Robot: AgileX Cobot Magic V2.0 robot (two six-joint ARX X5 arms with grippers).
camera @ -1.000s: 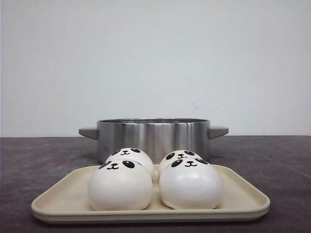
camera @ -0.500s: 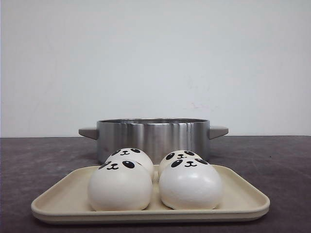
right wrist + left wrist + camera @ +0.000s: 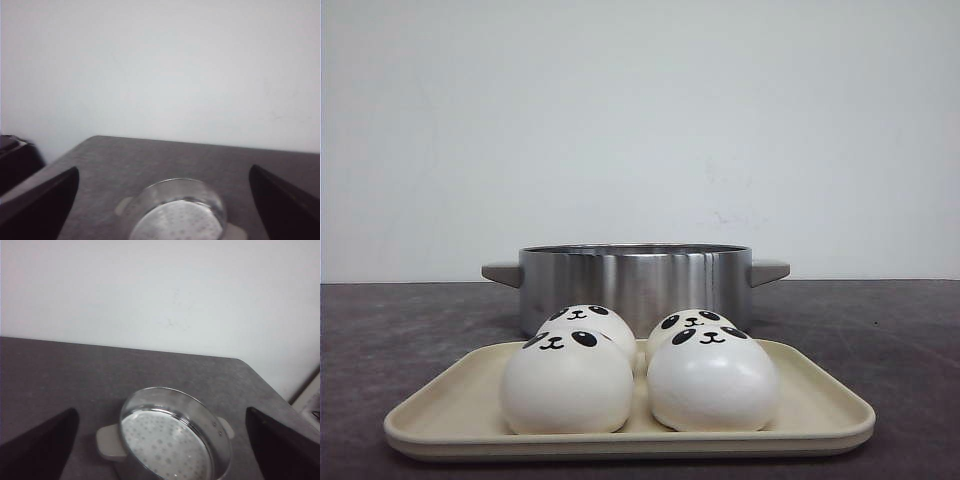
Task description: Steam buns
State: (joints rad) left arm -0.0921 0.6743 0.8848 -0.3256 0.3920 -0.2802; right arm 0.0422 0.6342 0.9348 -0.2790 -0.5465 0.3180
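Note:
Four white panda-face buns sit on a cream tray point(image 3: 820, 405) at the front of the table: front left bun point(image 3: 567, 382), front right bun point(image 3: 713, 378), back left bun point(image 3: 588, 322), back right bun point(image 3: 690, 324). Behind the tray stands a steel steamer pot point(image 3: 635, 285) with grey handles. Its perforated inside is empty in the left wrist view point(image 3: 172, 437) and the right wrist view point(image 3: 180, 215). My left gripper point(image 3: 161, 450) and right gripper point(image 3: 165, 210) are both open wide, empty, held above the table. Neither gripper shows in the front view.
The table is dark grey point(image 3: 880, 320) with a white wall behind. In the left wrist view the table's corner point(image 3: 260, 385) lies beyond the pot. A dark object point(image 3: 12, 155) stands past the table's edge in the right wrist view.

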